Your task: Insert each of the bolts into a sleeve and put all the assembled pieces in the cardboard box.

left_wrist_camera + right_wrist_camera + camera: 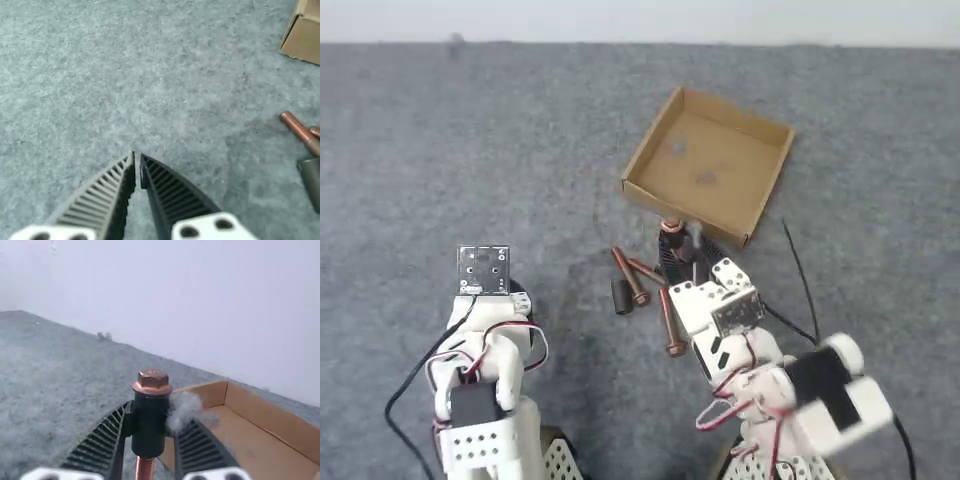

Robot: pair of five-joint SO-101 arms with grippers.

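Evidently the right gripper (152,416) clamped a black sleeve (148,429) with a copper bolt (151,382) seated head-up. It was kept upright, likely so the bolt stayed in, just at 6 o'clock of the cardboard box (690,215). Loose bolts (670,322) and a spare sleeve (622,297) lay at that gripper's 8 o'clock. The left gripper (137,161), fingers all but closed and empty, hung over carpet (150,75).

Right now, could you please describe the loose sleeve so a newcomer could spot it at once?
From the cardboard box on the carpet, look to the copper bolts lying before its near corner. The sleeve lies beside them, on the left arm's side: short and black.
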